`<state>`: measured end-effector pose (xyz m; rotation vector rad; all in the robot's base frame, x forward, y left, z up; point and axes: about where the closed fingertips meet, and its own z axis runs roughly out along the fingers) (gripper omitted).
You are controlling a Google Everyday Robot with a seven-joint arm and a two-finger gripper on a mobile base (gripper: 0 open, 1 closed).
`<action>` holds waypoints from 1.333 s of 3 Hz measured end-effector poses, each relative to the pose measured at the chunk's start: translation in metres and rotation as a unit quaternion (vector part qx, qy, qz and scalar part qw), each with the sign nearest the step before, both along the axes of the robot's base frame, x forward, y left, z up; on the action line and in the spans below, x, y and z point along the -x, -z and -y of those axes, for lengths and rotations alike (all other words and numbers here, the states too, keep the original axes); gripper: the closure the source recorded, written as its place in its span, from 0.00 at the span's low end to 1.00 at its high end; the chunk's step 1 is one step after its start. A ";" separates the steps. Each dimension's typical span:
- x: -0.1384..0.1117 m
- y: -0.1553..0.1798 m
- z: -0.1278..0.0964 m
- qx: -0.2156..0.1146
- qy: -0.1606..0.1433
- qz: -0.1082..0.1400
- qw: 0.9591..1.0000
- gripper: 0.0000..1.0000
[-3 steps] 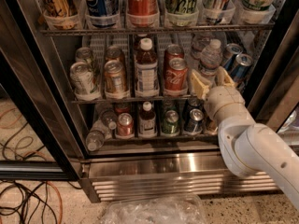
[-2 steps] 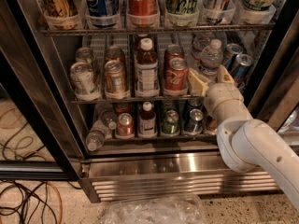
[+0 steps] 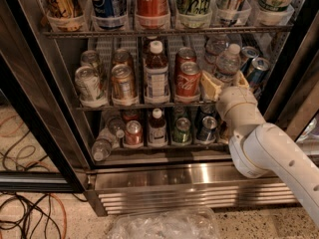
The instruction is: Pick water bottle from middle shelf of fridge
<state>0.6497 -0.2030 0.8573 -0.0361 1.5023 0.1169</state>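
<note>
The water bottle (image 3: pixel 228 62), clear with a white cap, stands at the right of the middle shelf (image 3: pixel 124 105) in the fridge (image 3: pixel 189 185). My gripper (image 3: pixel 226 83) is at the bottle's lower part, its cream fingers (image 3: pixel 210 86) on either side of it and spread apart. The bottle's base is hidden behind the gripper. My white arm (image 3: pixel 269 153) comes in from the lower right.
A brown-liquid bottle (image 3: pixel 156 71) stands mid-shelf between cans. A red can (image 3: pixel 188 79) is just left of the gripper, blue cans (image 3: pixel 256 69) to its right. Large cans fill the top rack (image 3: pixel 149 32). A clear bottle (image 3: pixel 102 148) lies on the bottom rack. Cables (image 3: pixel 30 218) lie on the floor at left.
The gripper stays at the water bottle; the arm behind it has shifted very slightly. The bottle has shifted slightly to the right; nothing else on the shelves has moved.
</note>
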 end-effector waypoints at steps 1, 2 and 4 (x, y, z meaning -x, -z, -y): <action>-0.006 0.001 0.003 0.000 0.006 0.001 1.000 0.34; -0.006 0.001 0.003 -0.001 0.006 0.001 1.000 0.52; -0.006 0.001 0.003 -0.001 0.006 0.001 1.000 0.98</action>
